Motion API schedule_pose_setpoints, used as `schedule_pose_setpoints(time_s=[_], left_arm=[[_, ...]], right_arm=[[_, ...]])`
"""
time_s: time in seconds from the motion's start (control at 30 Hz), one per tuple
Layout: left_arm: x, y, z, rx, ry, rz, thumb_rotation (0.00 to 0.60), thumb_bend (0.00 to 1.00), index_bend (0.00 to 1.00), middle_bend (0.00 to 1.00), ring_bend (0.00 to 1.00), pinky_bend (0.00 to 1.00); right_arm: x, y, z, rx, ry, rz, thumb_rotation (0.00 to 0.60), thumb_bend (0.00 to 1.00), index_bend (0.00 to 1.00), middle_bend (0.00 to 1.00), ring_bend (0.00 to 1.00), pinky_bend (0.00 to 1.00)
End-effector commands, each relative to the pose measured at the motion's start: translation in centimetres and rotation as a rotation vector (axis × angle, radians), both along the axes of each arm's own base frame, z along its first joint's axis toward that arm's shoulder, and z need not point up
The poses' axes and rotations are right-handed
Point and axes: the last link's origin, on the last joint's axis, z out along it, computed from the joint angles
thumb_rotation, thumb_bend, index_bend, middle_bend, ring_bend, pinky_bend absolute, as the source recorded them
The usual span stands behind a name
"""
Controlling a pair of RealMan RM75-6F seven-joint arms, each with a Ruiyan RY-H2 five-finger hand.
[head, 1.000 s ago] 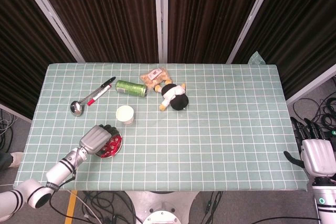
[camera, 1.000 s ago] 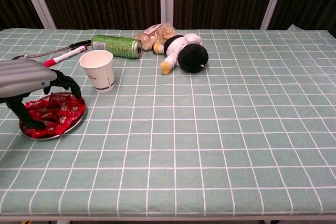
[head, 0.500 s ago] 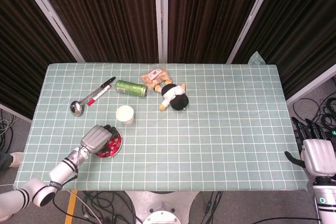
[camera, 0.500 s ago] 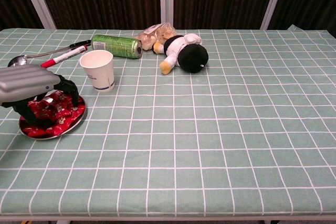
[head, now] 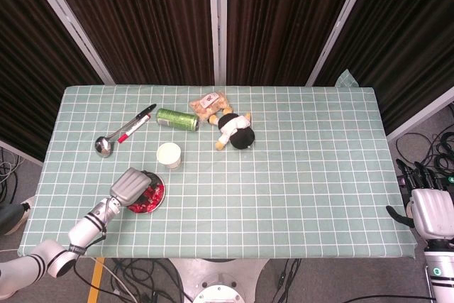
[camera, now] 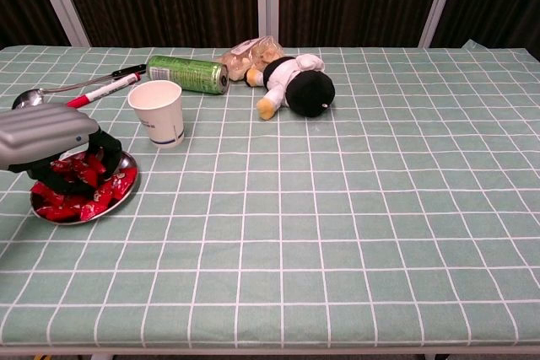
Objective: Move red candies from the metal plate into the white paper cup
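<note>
A metal plate [head: 160, 194] [camera: 128, 193] piled with red candies [head: 147, 200] [camera: 103, 196] sits near the table's front left. My left hand [head: 130, 184] [camera: 44, 136] hovers low over the plate's left side, its fingers curled down around some red candies. The white paper cup [head: 169, 155] [camera: 157, 113] stands upright just behind and to the right of the plate, apart from the hand. My right hand [head: 430, 211] hangs off the table's right edge, fingers apart and holding nothing; the chest view does not show it.
Behind the cup lie a green can [head: 176, 119] [camera: 187, 73], a plush toy [head: 236, 131] [camera: 302, 82] and a snack bag [head: 208, 103]. A metal ladle [head: 104, 145] and a red marker [head: 135, 127] lie at the back left.
My left hand's fingers have curled in from a spread pose over the plate and now enclose red candies. The hand sank slightly. The right hand stayed put.
</note>
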Motion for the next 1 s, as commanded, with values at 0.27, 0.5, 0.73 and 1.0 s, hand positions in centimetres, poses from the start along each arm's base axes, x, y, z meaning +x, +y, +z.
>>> schedule_pose_setpoints(time_s=[0.27, 0.5, 0.73, 1.0], left_arm=[[0.0, 0.4, 0.0, 0.009, -0.052, -0.010, 0.600, 0.51, 0.68, 0.72, 0.69, 0.94], [1.5, 1.1, 2.1, 0.022, -0.122, -0.013, 0.600, 0.53, 0.69, 0.74, 0.70, 0.95], [5.0, 3.3, 5.2, 0.066, -0.198, -0.045, 0.600, 0.53, 0.69, 0.74, 0.70, 0.95], [9.2, 6.7, 5.2, 0.058, -0.244, -0.039, 0.600, 0.53, 0.68, 0.73, 0.70, 0.95]], right_arm=[[0.0, 0.0, 0.1, -0.005, -0.004, -0.002, 0.600, 0.09, 0.03, 0.18, 0.06, 0.14], [-0.1, 0.1, 0.3, -0.009, -0.007, 0.000, 0.600, 0.08, 0.03, 0.18, 0.06, 0.15], [-0.2, 0.3, 0.4, -0.012, -0.010, 0.001, 0.600, 0.08, 0.03, 0.18, 0.06, 0.15], [-0.4, 0.4, 0.7, -0.021, -0.012, -0.004, 0.600, 0.08, 0.03, 0.19, 0.06, 0.16]])
